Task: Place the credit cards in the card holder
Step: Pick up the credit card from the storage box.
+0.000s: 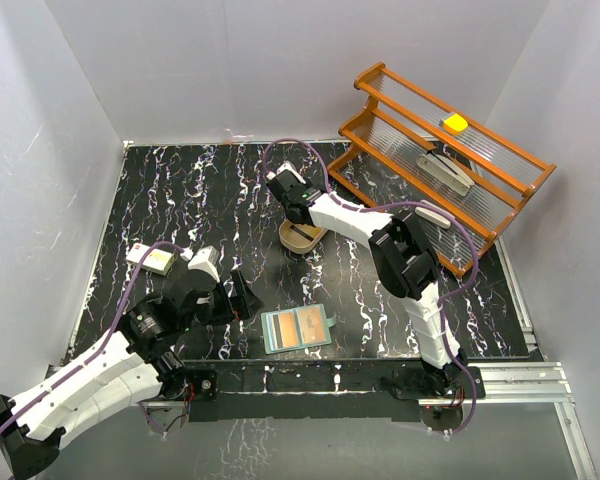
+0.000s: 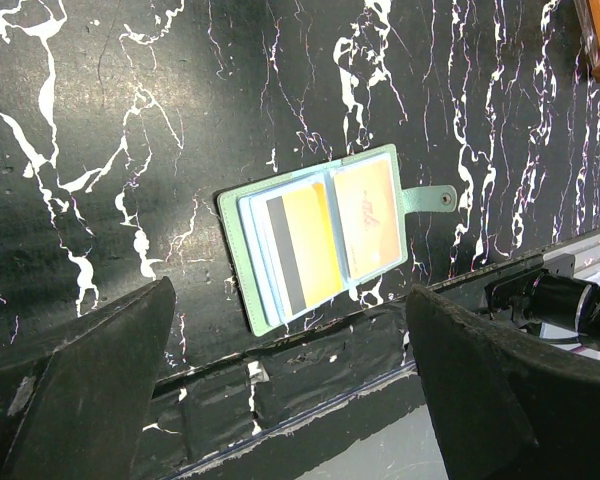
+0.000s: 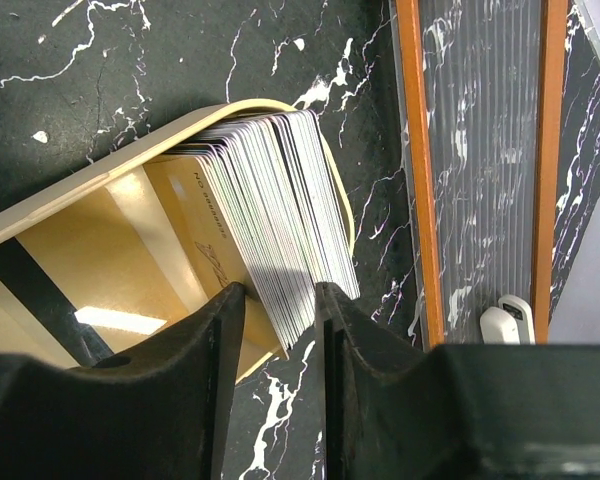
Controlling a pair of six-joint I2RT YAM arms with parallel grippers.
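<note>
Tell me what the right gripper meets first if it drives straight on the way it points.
The credit cards: the stack stands on edge in the tan tray, its near corner between the right gripper's fingers. Depth beyond is unclear.

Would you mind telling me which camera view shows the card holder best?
The left wrist view: the card holder lies open mid-frame, with its pockets, the cards in them and the snap tab all clear. The top view shows it small, near the table's front edge. The right wrist view misses it entirely.
</note>
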